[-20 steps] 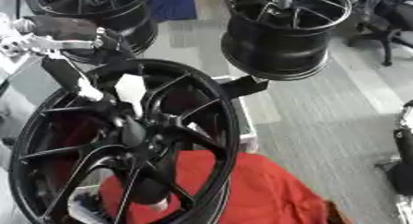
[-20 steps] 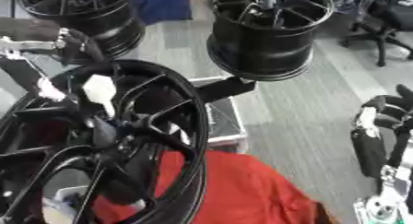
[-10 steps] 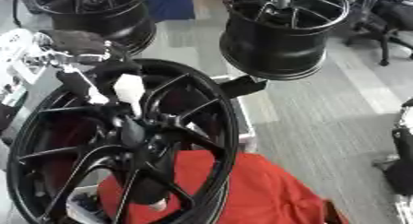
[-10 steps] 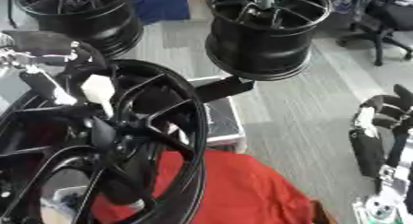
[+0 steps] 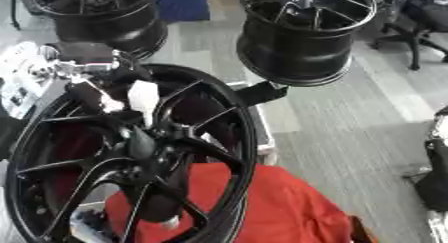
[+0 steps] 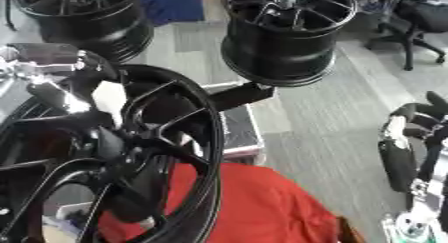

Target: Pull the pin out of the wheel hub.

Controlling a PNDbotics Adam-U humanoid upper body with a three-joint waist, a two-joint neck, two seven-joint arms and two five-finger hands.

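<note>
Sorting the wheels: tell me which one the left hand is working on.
The nearest wheel hub, tilted over the red cloth; the left hand is at its upper rim.

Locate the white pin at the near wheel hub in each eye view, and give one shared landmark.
Left eye view: white pin sits upper left, on the near wheel's spokes.
Right eye view: white pin sits farther left.
Shared landmark: the red cloth below the wheel.

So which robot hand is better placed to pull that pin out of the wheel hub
The left robot hand: it is already at the near wheel hub beside the white pin. The right robot hand hangs far off at the right edge.
</note>
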